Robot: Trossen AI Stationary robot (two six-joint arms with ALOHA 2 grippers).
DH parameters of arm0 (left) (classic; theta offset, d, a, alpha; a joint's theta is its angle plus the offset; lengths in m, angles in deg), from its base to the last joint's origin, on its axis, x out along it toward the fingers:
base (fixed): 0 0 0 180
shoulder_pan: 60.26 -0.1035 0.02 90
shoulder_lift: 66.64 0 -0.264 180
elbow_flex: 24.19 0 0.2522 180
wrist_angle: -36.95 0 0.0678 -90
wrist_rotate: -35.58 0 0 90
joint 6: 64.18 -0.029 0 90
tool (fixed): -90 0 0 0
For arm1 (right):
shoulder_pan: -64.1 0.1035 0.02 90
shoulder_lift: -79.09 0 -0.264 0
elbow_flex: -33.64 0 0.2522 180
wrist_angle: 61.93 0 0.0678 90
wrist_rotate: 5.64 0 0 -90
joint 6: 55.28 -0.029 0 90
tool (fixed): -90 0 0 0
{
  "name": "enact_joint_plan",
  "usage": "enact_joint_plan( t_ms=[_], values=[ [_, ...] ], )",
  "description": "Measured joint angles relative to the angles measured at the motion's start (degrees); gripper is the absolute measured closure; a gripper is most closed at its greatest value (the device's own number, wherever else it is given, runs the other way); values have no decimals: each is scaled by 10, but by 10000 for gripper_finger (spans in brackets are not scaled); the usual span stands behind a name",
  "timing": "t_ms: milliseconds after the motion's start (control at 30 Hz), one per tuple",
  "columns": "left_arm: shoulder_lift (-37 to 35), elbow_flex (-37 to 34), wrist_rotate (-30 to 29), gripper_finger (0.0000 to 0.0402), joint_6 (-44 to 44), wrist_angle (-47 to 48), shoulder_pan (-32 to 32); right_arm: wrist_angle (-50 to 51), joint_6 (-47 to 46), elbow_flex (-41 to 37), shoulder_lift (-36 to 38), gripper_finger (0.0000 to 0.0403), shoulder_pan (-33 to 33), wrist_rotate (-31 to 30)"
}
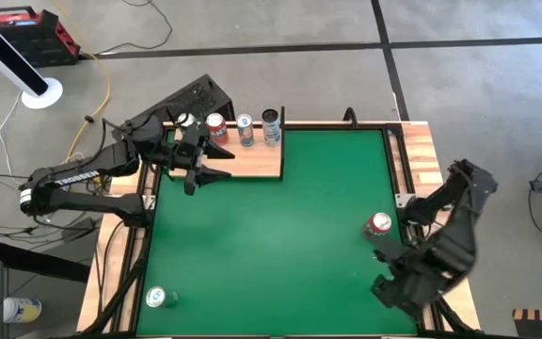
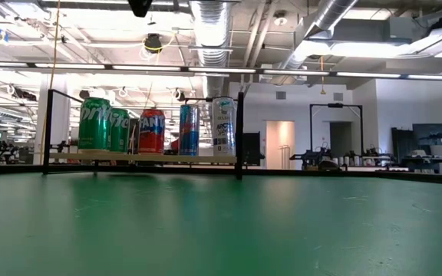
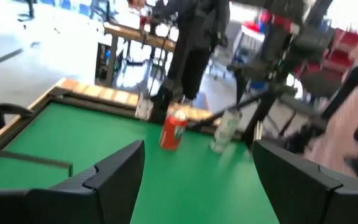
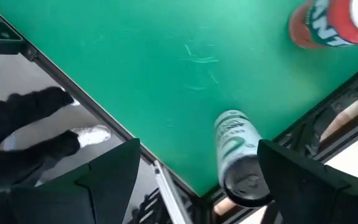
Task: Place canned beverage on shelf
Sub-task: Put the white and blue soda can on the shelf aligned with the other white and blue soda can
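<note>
Standing upright near the mat's right edge, a red can (image 1: pixel 378 224) with silver top; right gripper (image 1: pixel 390 270) spread empty nearby, left gripper (image 1: pixel 199 168) spread by the shelf (image 1: pixel 252 160).

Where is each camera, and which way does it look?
High view: above the table, looking straight down; shows both arms, the left gripper by the shelf, the right gripper near the red can.
Low view: at mat height, looking level across to the shelf; no arm shows.
Left wrist view: on the left arm, looking across the mat to the red can; its own fingers show.
Right wrist view: on the right arm, looking down at the mat's edge; its fingers show.
Shared: the red can appears in every view.
</note>
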Motion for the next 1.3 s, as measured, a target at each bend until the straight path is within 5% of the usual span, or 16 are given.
enact_joint_plan(
  t_ms=[267, 600, 1300],
  values=[
    [0, 0, -102, 118, 50, -45, 85, -1, -136, -57, 67, 56, 82, -100],
    [5, 0, -216, 118, 42, -45, 171, -2, -209, -109, 61, 56, 98, -24],
    [21, 0, -263, 118, 48, -45, 181, -60, -254, -198, 60, 56, 135, 5]
  ],
)
